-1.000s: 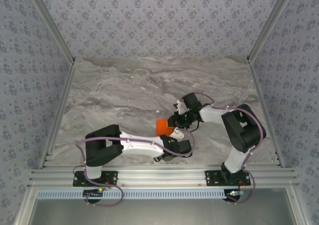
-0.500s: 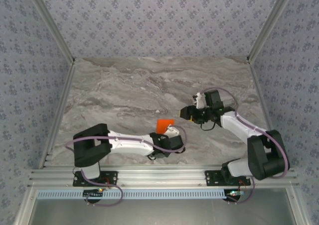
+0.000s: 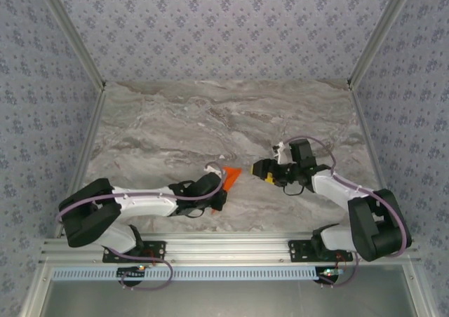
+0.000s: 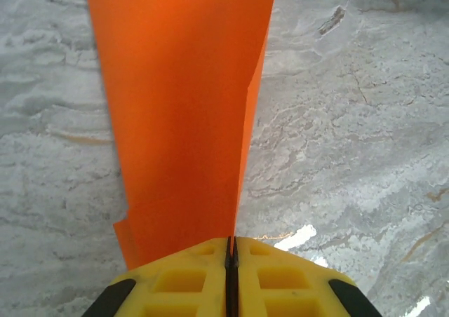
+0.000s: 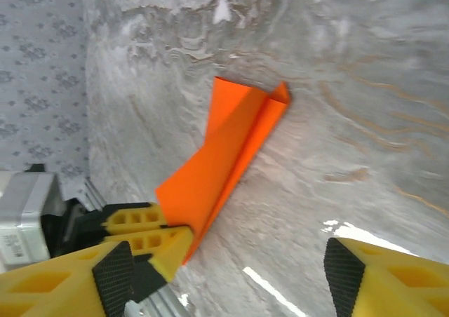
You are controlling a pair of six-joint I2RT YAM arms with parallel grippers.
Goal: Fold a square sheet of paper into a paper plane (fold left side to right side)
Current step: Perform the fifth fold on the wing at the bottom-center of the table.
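The orange sheet of paper (image 3: 231,174) is folded into a narrow creased dart, the paper plane, and sits at the table's near middle. My left gripper (image 3: 222,185) is shut on its near end. In the left wrist view the yellow jaws (image 4: 230,250) pinch together on the paper (image 4: 182,106), which stretches away over the marble. My right gripper (image 3: 262,170) stands open just right of the paper, apart from it. In the right wrist view the paper (image 5: 224,149) lies ahead between the spread fingers (image 5: 228,282), with the left gripper's yellow fingers (image 5: 151,240) clamped on its lower corner.
The grey marble table (image 3: 168,135) stretches wide behind and to the left of the arms. Patterned walls enclose it, and an aluminium rail (image 3: 224,247) runs along the near edge. The left arm lies low across the near left.
My right gripper let go of the paper, opened wide and drew back to the right. The left arm swung left and drew back, keeping hold of the folded paper, which now points up-right.
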